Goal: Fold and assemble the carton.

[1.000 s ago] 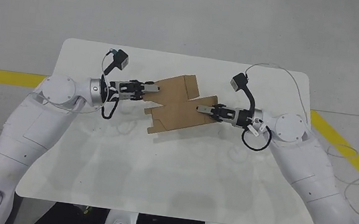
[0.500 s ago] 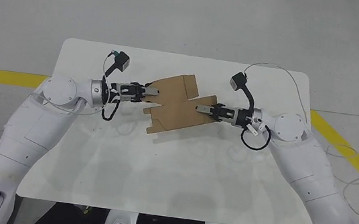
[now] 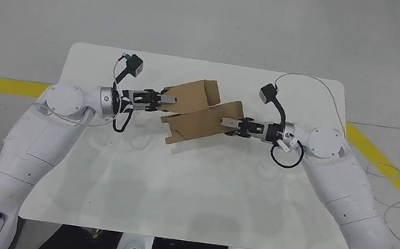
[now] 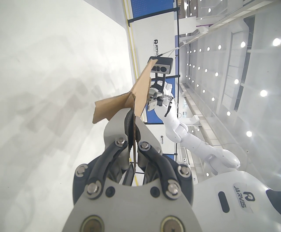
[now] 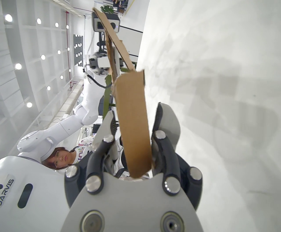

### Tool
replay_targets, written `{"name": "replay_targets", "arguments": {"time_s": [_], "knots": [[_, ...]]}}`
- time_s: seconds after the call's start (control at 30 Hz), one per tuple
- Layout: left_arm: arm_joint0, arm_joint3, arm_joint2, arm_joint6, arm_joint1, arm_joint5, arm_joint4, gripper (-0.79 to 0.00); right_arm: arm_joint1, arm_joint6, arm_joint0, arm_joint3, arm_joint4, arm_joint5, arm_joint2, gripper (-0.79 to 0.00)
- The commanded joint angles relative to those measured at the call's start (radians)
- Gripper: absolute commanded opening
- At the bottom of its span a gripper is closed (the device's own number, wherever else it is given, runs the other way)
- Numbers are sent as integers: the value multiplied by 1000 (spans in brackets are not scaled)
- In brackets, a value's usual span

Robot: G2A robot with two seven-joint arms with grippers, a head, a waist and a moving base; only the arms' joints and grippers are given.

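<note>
The left gripper (image 4: 132, 123) is clamped tight on one edge of the carton (image 3: 196, 124), and the board shows edge-on between its pads. The right gripper (image 5: 136, 119) has its jaws part-way apart. A flap lies in the gap with its broad face showing and runs back toward the palm, so I judge it cradled rather than pinched. Both grippers hang over the far half of the table (image 3: 175, 204), one on either side of its middle. The carton spans between them, and I cannot tell whether its low corner touches the table.

Compared with half a second ago, the grippers have scarcely shifted over the table, but the carton has changed shape. The blank lay nearly flat then. Now it buckles along a crease, and on the right arm's side a finger of the gripper shows on top of the board. This looks like the blank starting to open into a sleeve. No flaps are tucked yet, so assembly is at an early stage. With one end unclamped, the board could slip as the fold deepens.
</note>
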Motion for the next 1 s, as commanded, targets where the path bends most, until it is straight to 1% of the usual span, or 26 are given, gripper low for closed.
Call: {"name": "replay_targets", "arguments": {"time_s": [0.0, 0.03, 0.1, 0.23, 0.33, 0.47, 0.63, 0.97], "knots": [[-3, 0, -7, -4, 0, -13, 6, -785, 8, 2, -1, 11, -24, -11, 22, 0], [-5, 0, -10, -7, 0, -22, 12, -785, 12, 2, -1, 16, -35, -16, 35, 0], [-6, 1, -15, -15, 0, -36, 19, -785, 17, 1, -1, 9, -30, -59, 61, 0], [-6, -4, -21, -36, 0, -74, 39, -785, 15, 43, 11, -2, 35, -141, 78, 0], [-1, -13, -26, -53, 0, -99, 47, -785, 1, 73, 29, -5, 123, -193, 59, 0], [10, -30, -35, -86, 2, -136, 46, -785, -28, 118, 64, 15, 214, -258, -2, 0], [28, -50, -49, -134, 6, -172, 29, -785, -63, 94, 106, 40, 253, -285, -84, 0], [52, -80, -75, -183, 11, -180, -2, -785, -99, 64, 150, 97, 293, -315, -182, 0]]}}
